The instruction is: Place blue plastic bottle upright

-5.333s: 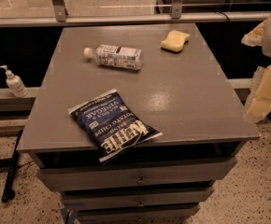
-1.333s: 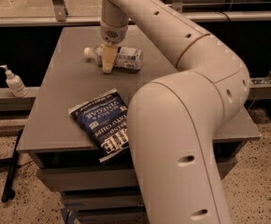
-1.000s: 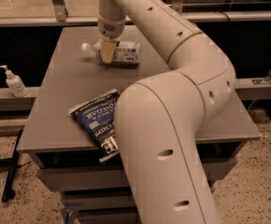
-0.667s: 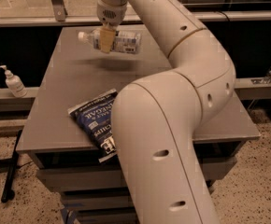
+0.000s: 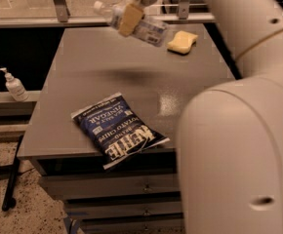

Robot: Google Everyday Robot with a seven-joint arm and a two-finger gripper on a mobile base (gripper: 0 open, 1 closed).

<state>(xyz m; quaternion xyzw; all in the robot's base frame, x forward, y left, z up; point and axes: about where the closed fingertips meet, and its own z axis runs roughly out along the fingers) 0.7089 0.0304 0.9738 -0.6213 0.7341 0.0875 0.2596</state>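
Observation:
The blue plastic bottle (image 5: 141, 25) is clear with a white cap and a pale label. It hangs in the air above the far part of the grey table (image 5: 107, 67), tilted with its cap pointing up and to the left. My gripper (image 5: 130, 17) is shut on the bottle around its middle, with a tan finger (image 5: 130, 19) across the front of it. The bottle's shadow falls on the table below. My large white arm fills the right side of the view.
A dark blue chip bag (image 5: 119, 128) lies near the table's front edge. A yellow sponge (image 5: 182, 41) lies at the back right. A small white pump-dispenser bottle (image 5: 14, 85) stands on a ledge to the left of the table. Drawers sit under the table.
My gripper closed on the bottle where it lay on the table and has lifted it up and away from the surface. The arm has swung further right.

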